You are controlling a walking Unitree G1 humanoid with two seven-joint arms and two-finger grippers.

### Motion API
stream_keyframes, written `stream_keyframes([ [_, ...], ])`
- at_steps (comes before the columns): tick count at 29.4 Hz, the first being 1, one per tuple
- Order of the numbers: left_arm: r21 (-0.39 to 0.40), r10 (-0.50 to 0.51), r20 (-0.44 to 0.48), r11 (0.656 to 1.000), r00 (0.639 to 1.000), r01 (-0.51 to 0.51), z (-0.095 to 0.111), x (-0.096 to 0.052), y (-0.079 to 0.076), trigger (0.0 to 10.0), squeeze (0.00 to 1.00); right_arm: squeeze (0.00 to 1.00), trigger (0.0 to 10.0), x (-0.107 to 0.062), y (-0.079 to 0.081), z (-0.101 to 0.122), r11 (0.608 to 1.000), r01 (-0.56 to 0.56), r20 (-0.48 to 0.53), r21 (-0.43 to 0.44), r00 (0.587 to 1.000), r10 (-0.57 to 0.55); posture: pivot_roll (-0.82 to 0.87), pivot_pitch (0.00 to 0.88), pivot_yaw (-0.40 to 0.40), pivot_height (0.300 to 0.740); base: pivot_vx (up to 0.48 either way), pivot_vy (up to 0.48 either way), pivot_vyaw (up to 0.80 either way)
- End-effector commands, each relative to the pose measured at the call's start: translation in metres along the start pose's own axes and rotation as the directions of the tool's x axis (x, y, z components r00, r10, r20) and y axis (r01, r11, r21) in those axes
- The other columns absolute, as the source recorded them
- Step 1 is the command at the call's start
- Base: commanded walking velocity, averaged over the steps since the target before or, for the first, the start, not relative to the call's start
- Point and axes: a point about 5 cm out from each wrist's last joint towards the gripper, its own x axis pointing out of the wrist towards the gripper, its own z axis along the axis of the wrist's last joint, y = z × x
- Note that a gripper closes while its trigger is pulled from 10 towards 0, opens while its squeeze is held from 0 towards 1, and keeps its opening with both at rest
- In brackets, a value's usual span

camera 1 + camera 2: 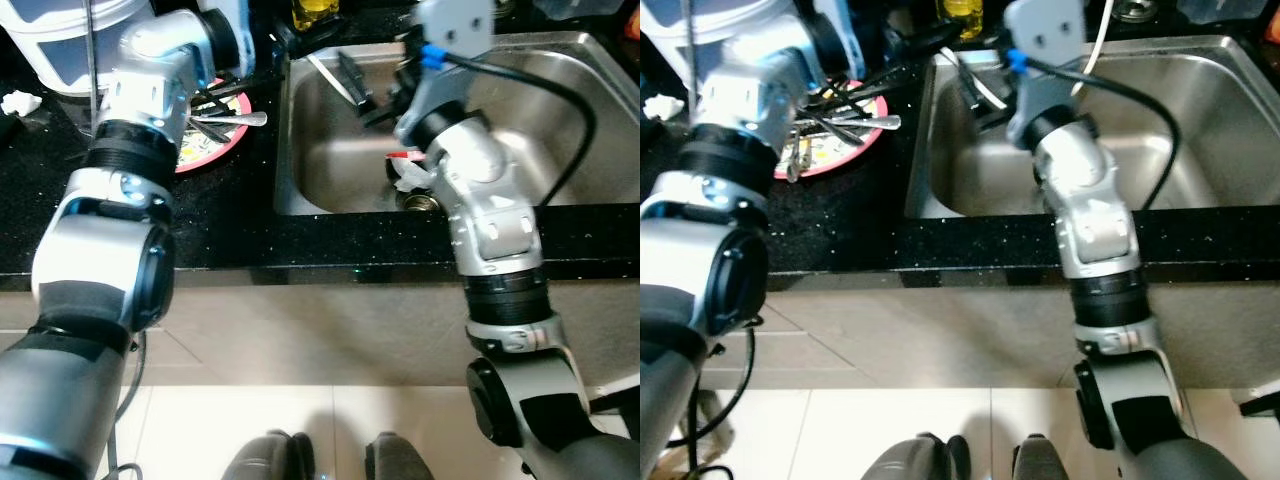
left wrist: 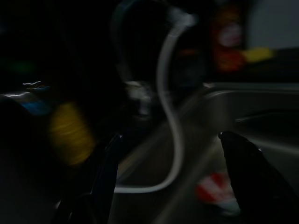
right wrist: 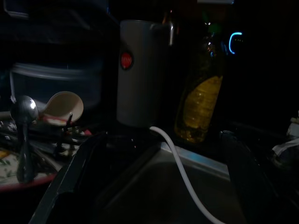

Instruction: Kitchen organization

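A white hose runs over the steel sink [image 1: 560,120], diagonally from the back-left corner toward the basin middle. A red-and-white scrap [image 1: 403,160] sits lower in the basin near the drain. My right gripper [image 3: 159,186] is over the sink's left half, and its wrist view shows both black fingers spread wide with nothing between them, aimed at the back rim where a grey canister [image 3: 140,70] and a yellow oil bottle [image 3: 198,102] stand. So the hose lies just below and ahead of the right gripper. My left gripper [image 2: 177,177] is reaching over the counter beside the pink-rimmed plate [image 1: 845,145] piled with cutlery [image 1: 225,118], fingers also parted and empty, pointed toward the sink edge and a white hose [image 2: 170,107]. Black counter [image 1: 250,240] runs along the front.
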Motion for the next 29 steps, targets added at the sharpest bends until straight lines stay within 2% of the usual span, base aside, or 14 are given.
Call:
stream_keyframes([
  [1, 0.036, 0.085, 0.016, 0.996, 0.996, -0.085, 0.013, -0.014, 0.012, 10.0, 0.0, 0.0, 10.0, 0.001, 0.004, 0.002, 1.0, -0.017, 0.025, 0.01, 1.0, 0.016, 0.03, 0.07, 0.038, 0.74, 0.0, 0.0, 0.0],
  [2, 0.059, 0.187, 0.051, 0.98, 0.981, -0.19, 0.02, -0.033, 0.016, 10.0, 0.0, 0.0, 10.0, 0.002, 0.006, 0.003, 0.999, -0.018, 0.037, 0.031, 0.999, 0.017, 0.04, 0.061, 0.028, 0.74, 0.0, 0.0, 0.0],
  [3, 0.059, 0.187, 0.051, 0.98, 0.981, -0.19, 0.02, -0.033, 0.016, 10.0, 0.0, 0.0, 10.0, 0.002, 0.006, 0.003, 0.999, -0.018, 0.037, 0.031, 0.999, 0.017, 0.04, 0.061, 0.028, 0.74, 0.0, 0.0, 0.0],
  [4, 0.074, 0.268, 0.079, 0.959, 0.96, -0.274, 0.024, -0.047, 0.017, 10.0, 0.0, 0.0, 10.0, 0.003, 0.007, 0.003, 0.999, -0.015, 0.05, 0.051, 0.999, 0.012, 0.05, 0.055, 0.023, 0.74, 0.0, 0.0, 0.0],
  [5, 0.074, 0.268, 0.079, 0.959, 0.96, -0.274, 0.024, -0.047, 0.017, 10.0, 0.0, 0.0, 10.0, 0.003, 0.007, 0.003, 0.999, -0.015, 0.05, 0.051, 0.999, 0.012, 0.05, 0.055, 0.023, 0.74, 0.0, 0.0, 0.0],
  [7, 0.084, 0.366, 0.124, 0.922, 0.922, -0.378, 0.027, -0.061, 0.016, 10.0, 0.0, 0.0, 10.0, 0.005, 0.009, 0.004, 0.997, -0.002, 0.074, 0.081, 0.997, -0.004, 0.06, 0.043, 0.018, 0.74, 0.0, 0.0, 0.0],
  [9, 0.069, 0.401, 0.143, 0.908, 0.905, -0.414, 0.027, -0.066, 0.014, 10.0, 0.0, 0.0, 10.0, 0.006, 0.009, 0.004, 0.995, 0.005, 0.088, 0.095, 0.996, -0.014, 0.07, 0.031, 0.021, 0.74, 0.0, 0.0, 0.0],
  [12, 0.098, 0.408, 0.127, 0.902, 0.904, -0.421, 0.025, -0.068, 0.01, 10.0, 0.0, 0.0, 10.0, 0.006, 0.009, 0.005, 0.995, 0.007, 0.095, 0.097, 0.995, -0.016, 0.07, 0.031, 0.021, 0.74, 0.0, 0.0, 0.0],
  [15, 0.121, 0.433, 0.082, 0.89, 0.898, -0.44, 0.02, -0.073, 0.0, 10.0, 0.0, 0.0, 10.0, 0.005, 0.008, 0.005, 0.995, 0.012, 0.106, 0.103, 0.994, -0.023, 0.07, 0.019, 0.027, 0.74, 0.0, 0.0, 0.0],
  [20, 0.147, 0.45, 0.043, 0.88, 0.892, -0.451, 0.012, -0.07, -0.012, 10.0, 0.0, 0.0, 10.0, 0.004, 0.007, 0.009, 0.993, 0.016, 0.138, 0.115, 0.99, -0.032, 0.07, 0.012, 0.031, 0.74, 0.0, 0.0, 0.0],
  [24, 0.154, 0.451, 0.026, 0.88, 0.892, -0.45, 0.01, -0.069, -0.014, 10.0, 0.0, 0.0, 10.0, 0.004, 0.007, 0.012, 0.993, 0.016, 0.153, 0.12, 0.988, -0.034, 0.07, 0.009, 0.033, 0.74, 0.0, 0.0, 0.0],
  [28, 0.17, 0.401, -0.063, 0.907, 0.914, -0.386, -0.003, -0.075, -0.025, 10.0, 0.0, 0.0, 10.0, 0.0, 0.002, 0.017, 0.991, 0.033, 0.173, 0.129, 0.983, -0.055, 0.07, 0.007, 0.04, 0.74, 0.0, 0.0, 0.0],
  [29, 0.148, 0.39, -0.109, 0.916, 0.914, -0.373, -0.01, -0.079, -0.031, 10.0, 0.0, 0.0, 10.0, -0.003, 0.001, 0.013, 0.99, 0.047, 0.158, 0.13, 0.985, -0.067, 0.08, 0.006, 0.044, 0.74, 0.0, 0.0, 0.0],
])
